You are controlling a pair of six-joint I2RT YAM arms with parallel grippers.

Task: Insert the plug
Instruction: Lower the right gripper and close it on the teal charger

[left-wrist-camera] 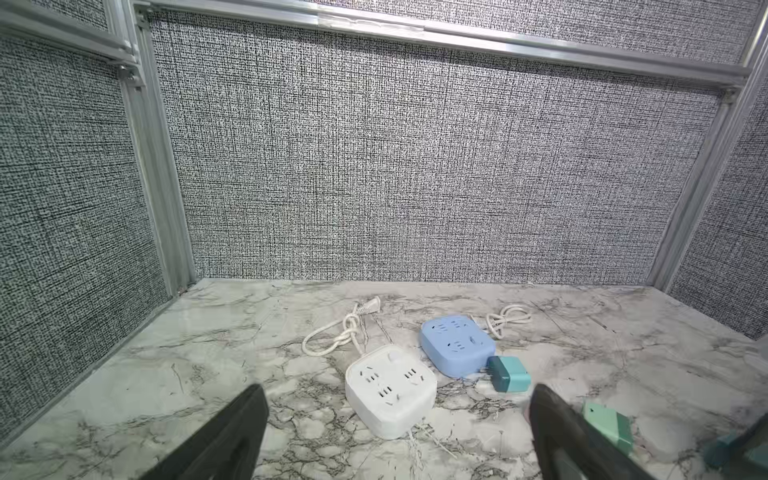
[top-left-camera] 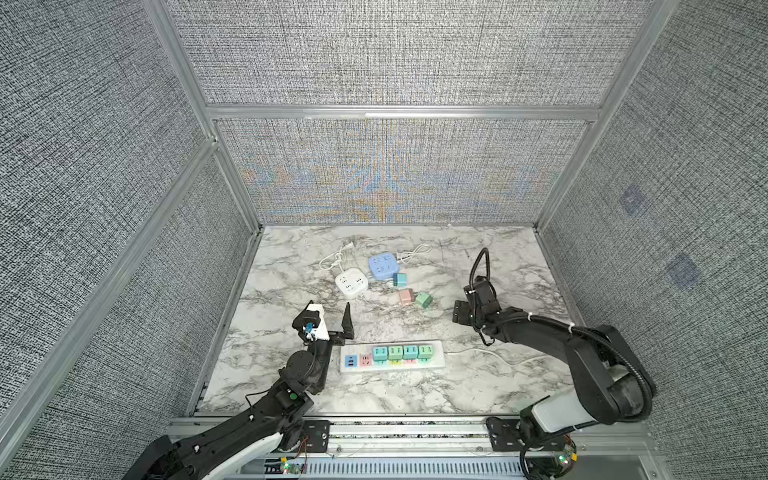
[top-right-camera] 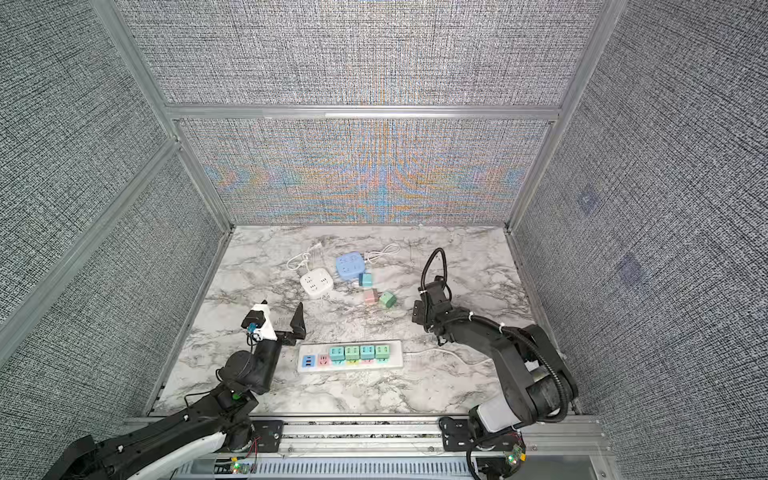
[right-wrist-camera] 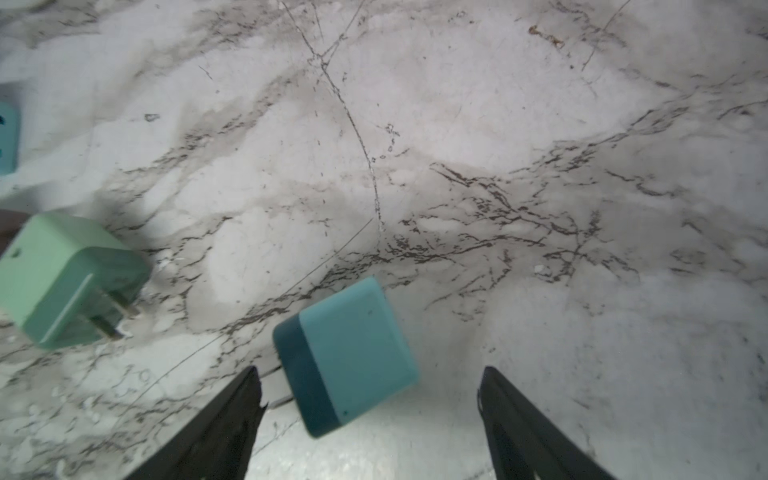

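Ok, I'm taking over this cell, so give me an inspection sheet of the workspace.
Surface: marble table, veined, scuffed.
Job's things: power strip holds four plugs, pink socket free; teal plug sits untouched between the jaws of the right gripper.
Clutter: white cube socket, blue cube socket, second teal plug, pink plug, green plug.
Grippers: left gripper open, empty; right open.
Cables: strip cord trails right; white cube's cord and blue cube's cord coiled.
Surroundings: grey fabric walls, aluminium frame.

Grey woven-pattern walls [top-left-camera: 395, 54] enclose a white, grey-veined marble table [top-left-camera: 415, 395], where a white socket cube [top-left-camera: 351, 284] sits at 8 o'clock of a pale blue cube [top-left-camera: 382, 266], near a teal plug [top-left-camera: 400, 279], a pink plug [top-left-camera: 406, 296] and a green plug [top-left-camera: 424, 300].
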